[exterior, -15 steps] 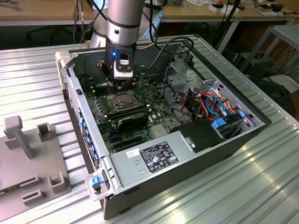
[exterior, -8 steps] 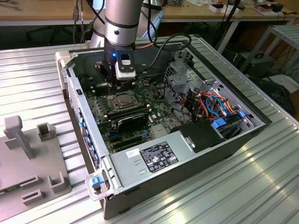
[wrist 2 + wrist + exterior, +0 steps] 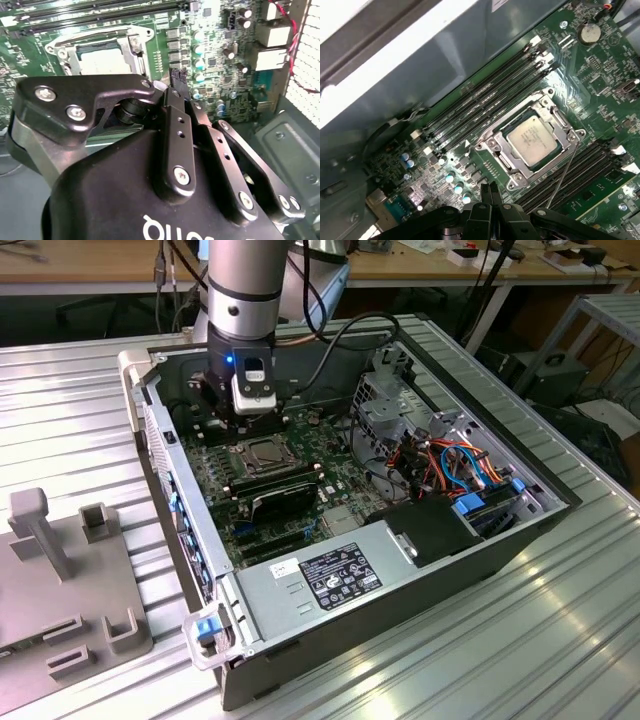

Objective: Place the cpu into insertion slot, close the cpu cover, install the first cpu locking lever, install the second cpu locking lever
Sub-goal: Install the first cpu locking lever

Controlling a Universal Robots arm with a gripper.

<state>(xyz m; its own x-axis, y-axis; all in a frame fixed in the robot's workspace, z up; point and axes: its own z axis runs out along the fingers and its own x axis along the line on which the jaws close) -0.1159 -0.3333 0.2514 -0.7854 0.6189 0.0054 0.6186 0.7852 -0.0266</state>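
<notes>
The cpu [image 3: 535,138], a dull silver square, lies in the insertion slot [image 3: 262,453] on the green motherboard. The cpu cover [image 3: 492,146], a silver frame, lies flat around it, with the chip showing through its window. A thin wire locking lever [image 3: 563,172] slants away from one corner of the socket, over the black memory slots. My gripper [image 3: 489,192] hovers beside the socket and slightly above the board, shut with nothing between its fingers. In the second wrist view the fingertips [image 3: 178,79] sit next to the cover [image 3: 136,47] and the cpu [image 3: 102,61].
The motherboard sits in an open computer case [image 3: 480,540] on a ribbed metal table. Black memory slots [image 3: 485,102] flank the socket. A power supply [image 3: 330,575], a drive cage [image 3: 390,405] and coloured cables [image 3: 455,460] fill the case's other end. A grey fixture [image 3: 60,570] stands at the exterior view's left.
</notes>
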